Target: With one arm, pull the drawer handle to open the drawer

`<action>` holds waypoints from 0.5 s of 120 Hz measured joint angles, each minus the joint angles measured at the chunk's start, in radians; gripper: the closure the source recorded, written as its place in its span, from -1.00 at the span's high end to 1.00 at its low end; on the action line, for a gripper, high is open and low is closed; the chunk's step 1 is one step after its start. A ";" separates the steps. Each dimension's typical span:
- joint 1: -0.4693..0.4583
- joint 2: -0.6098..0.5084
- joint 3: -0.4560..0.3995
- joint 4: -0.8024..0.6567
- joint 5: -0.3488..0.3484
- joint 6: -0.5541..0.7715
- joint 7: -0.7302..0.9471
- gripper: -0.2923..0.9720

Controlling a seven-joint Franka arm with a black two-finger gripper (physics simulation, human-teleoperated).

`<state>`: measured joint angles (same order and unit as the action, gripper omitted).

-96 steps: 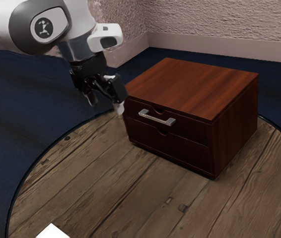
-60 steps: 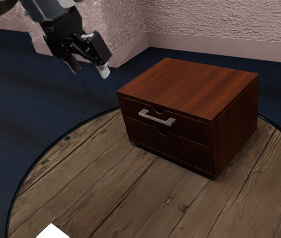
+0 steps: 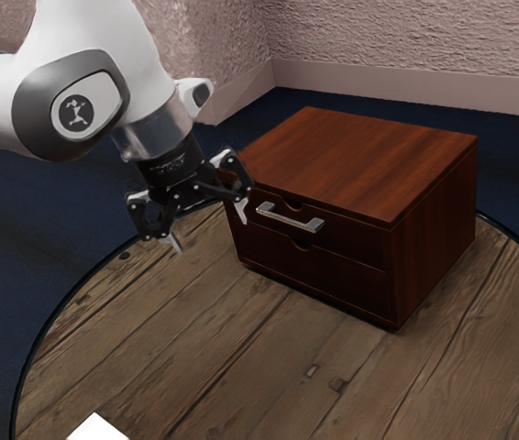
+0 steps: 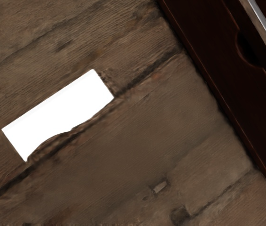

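Gripper (image 3: 206,220) of our Franka arm (image 3: 67,101) hangs low over the tabletop with its two black fingers spread wide and nothing between them. In the exterior view it sits at about nine o'clock from the drawer handle (image 3: 289,217), just beside the cabinet's near front corner, and we cannot tell whether the nearer finger brushes the wood. The handle, a silver bar, lies across the upper drawer (image 3: 333,229), whose front sits flush with the lower drawer (image 3: 324,270) beneath it, so we see it as shut. Both drawers belong to a dark reddish wooden cabinet (image 3: 360,156) that stands toward two o'clock on our round plank table (image 3: 241,367). At the table's seven o'clock edge a corner of a white slab (image 3: 94,429) pokes in. Our wrist view looks down on the planks, with the white slab (image 4: 58,115) lying flat on them, well apart from the cabinet's (image 4: 227,84) base, and a stretch of the handle (image 4: 264,28) beside a curved notch. Dark blue carpet (image 3: 39,211) surrounds the table, and a rough pink wall (image 3: 379,37) runs from ten to two o'clock.
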<state>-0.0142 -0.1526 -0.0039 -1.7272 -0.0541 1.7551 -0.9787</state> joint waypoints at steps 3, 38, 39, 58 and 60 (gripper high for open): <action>0.005 -0.022 0.001 -0.052 -0.005 0.044 -0.027 0.54; 0.014 -0.024 -0.002 -0.205 -0.027 0.393 -0.266 0.54; 0.014 -0.023 -0.002 -0.209 -0.028 0.400 -0.271 0.54; 0.016 -0.004 -0.001 -0.252 -0.030 0.508 -0.357 0.54; 0.017 0.002 -0.001 -0.252 -0.030 0.517 -0.365 0.54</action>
<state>0.0024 -0.1510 -0.0047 -1.9793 -0.0844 2.2718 -1.3438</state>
